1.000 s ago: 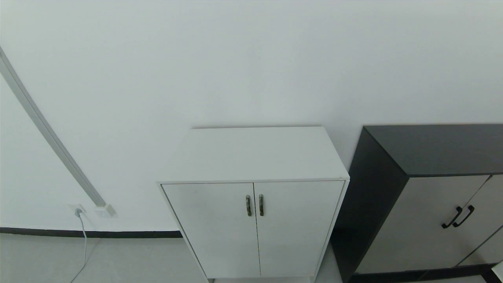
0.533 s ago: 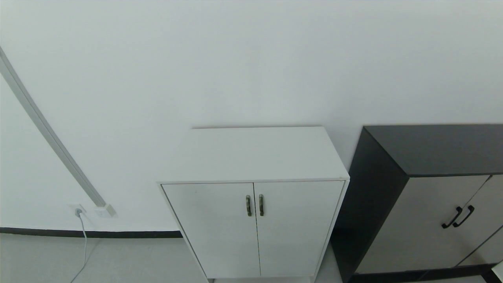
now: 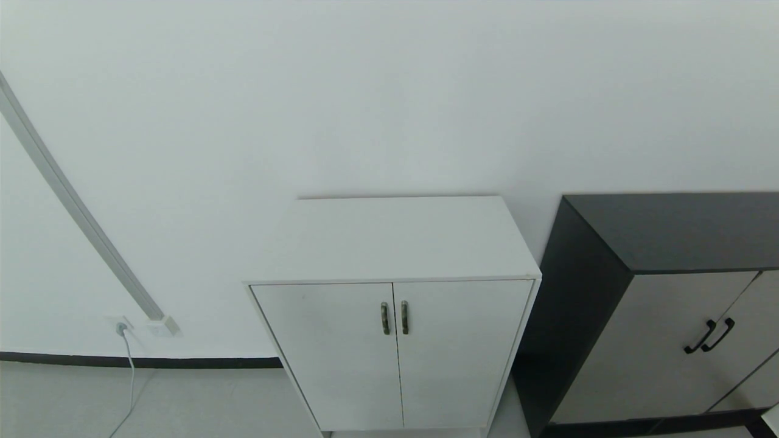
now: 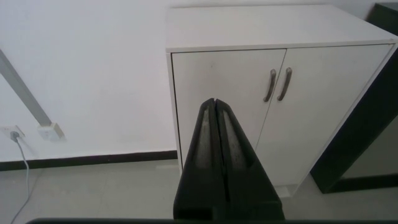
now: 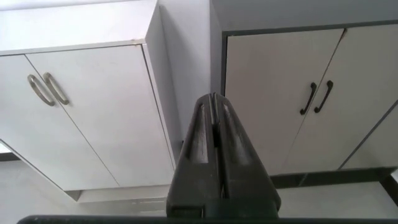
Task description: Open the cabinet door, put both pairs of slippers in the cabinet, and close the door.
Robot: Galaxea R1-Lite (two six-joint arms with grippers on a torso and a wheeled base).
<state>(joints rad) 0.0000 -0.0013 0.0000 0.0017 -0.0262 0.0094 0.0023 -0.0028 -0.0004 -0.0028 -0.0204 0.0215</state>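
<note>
A white cabinet (image 3: 395, 243) stands against the wall, both doors closed, with two metal handles (image 3: 394, 318) side by side at the centre seam. In the left wrist view the same cabinet (image 4: 249, 93) and its handles (image 4: 278, 84) lie ahead of my left gripper (image 4: 215, 102), whose fingers are pressed together with nothing between them. My right gripper (image 5: 214, 97) is shut too, empty, facing the gap between the white cabinet (image 5: 93, 106) and the dark one.
A black cabinet with light doors and black handles (image 3: 709, 335) stands just right of the white one. A wall socket with a plugged cable (image 3: 123, 329) and a slanted white conduit (image 3: 73, 207) are at the left. Bare floor (image 4: 93, 193) lies before the cabinets.
</note>
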